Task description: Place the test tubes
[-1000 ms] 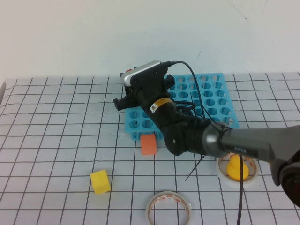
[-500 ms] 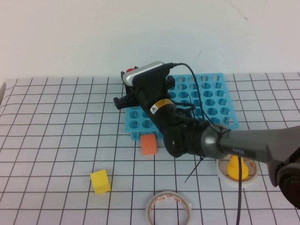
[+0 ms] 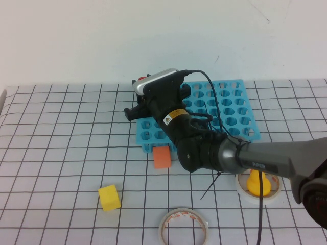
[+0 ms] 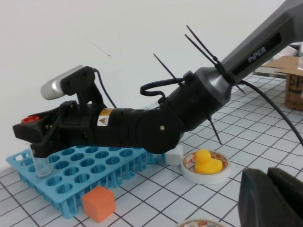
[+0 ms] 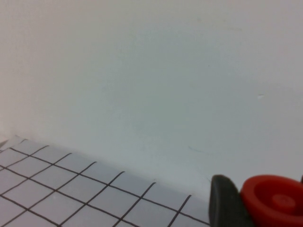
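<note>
White gridded table holds everything. Nearest the robot, at 6 o'clock, a tape roll lies flat. At 7 o'clock from the table's middle sits a yellow cube, and at 4 o'clock a 2nd roll lies flat with a yellow duck sitting inside its ring. Just past the middle, an orange cube stands just beside the near edge of the blue rack, which fills the 12 to 1 o'clock part of the table, its many round holes facing up. The right arm comes in from 4 o'clock, passes over the 2nd roll's edge and the rack's near side, and ends above the rack's 10 o'clock corner. There the right claw is clamped on 1 clear tube, which hangs upright with its red cap above the black fingers. The tube's lower end is at a hole in the rack's end row; whether it is already inside that hole cannot be told. In the right wrist view the cap sits beside 1 finger, with bare grid and the white wall beyond. The left claw shows only in its own wrist view, close to the camera, low over the table and well apart from the rack, its 2 fingers pressed together with nothing between them.
</note>
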